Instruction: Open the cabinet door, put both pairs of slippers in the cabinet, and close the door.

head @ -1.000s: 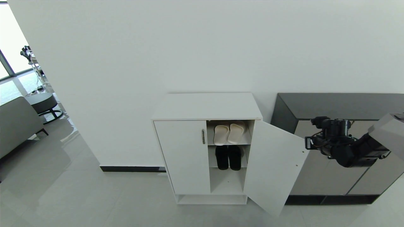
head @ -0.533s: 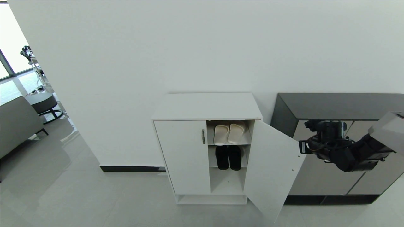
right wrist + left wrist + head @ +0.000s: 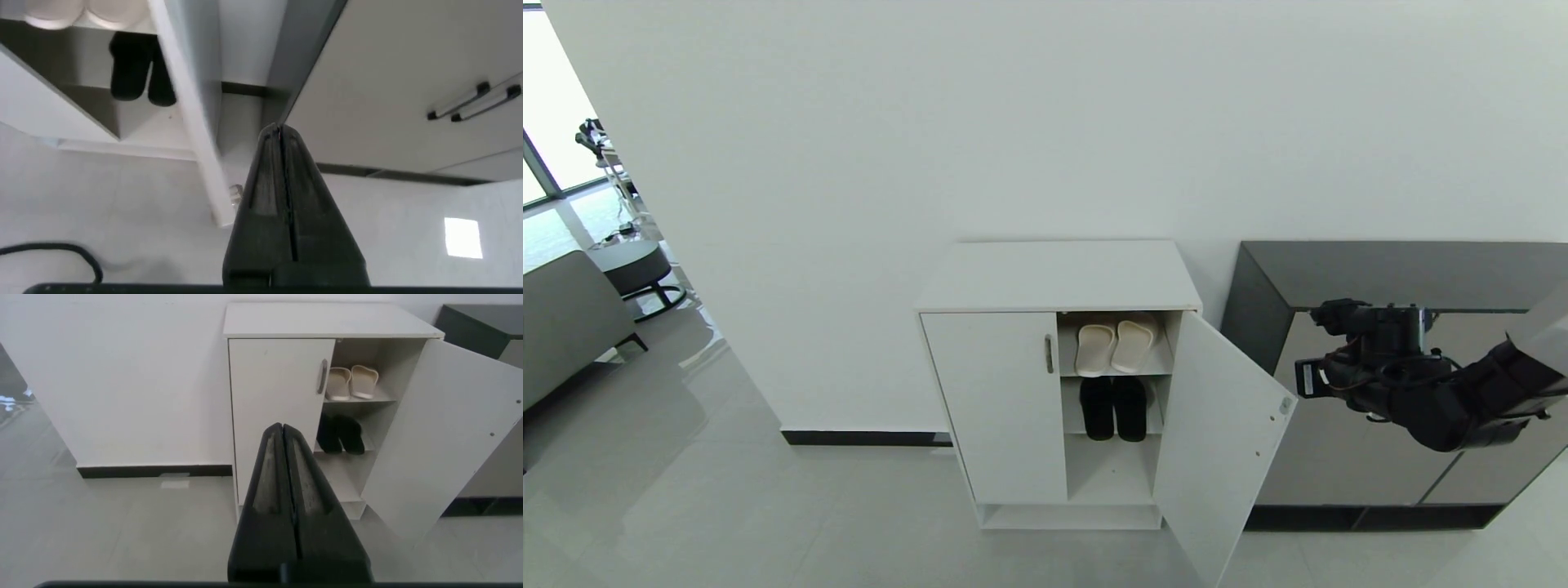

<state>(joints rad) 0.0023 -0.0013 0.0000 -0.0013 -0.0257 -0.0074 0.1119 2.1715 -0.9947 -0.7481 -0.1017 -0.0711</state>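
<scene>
- Cabinet (image 3: 1058,273): white, low, two-doored; stands on the pale glossy floor (image 3: 768,523) with its back against the white wall (image 3: 1045,122).
- Left door (image 3: 996,408): shut, plain white, with a slim upright metal handle (image 3: 1049,354) near its inner edge.
- Right door (image 3: 1217,441): hinged on the cabinet's right side and swung well out toward the robot. Shows a plain white inner face with a few small dots and a small round fitting near the free edge.
- Cream slippers (image 3: 1116,345): smooth, rounded, side by side and touching on the top shelf behind the open door.
- Black slippers (image 3: 1114,408): side by side on the shelf right below the cream pair, dark against the white interior.
- Below those, one more open white compartment, then a low plinth recess at the foot.
- Right gripper (image 3: 1305,380): fingers pressed flat together, gripping nothing. Hangs just beside the free edge of the right door, in front of the dark sideboard (image 3: 1380,273). Cannot tell whether it touches the door.
- Left gripper (image 3: 283,429): clamped together on nothing, held well back from the cabinet, tip pointing toward the left door's lower part.
- Dark sideboard: grey, glossy-fronted, just right of the cabinet against the same wall.
</scene>
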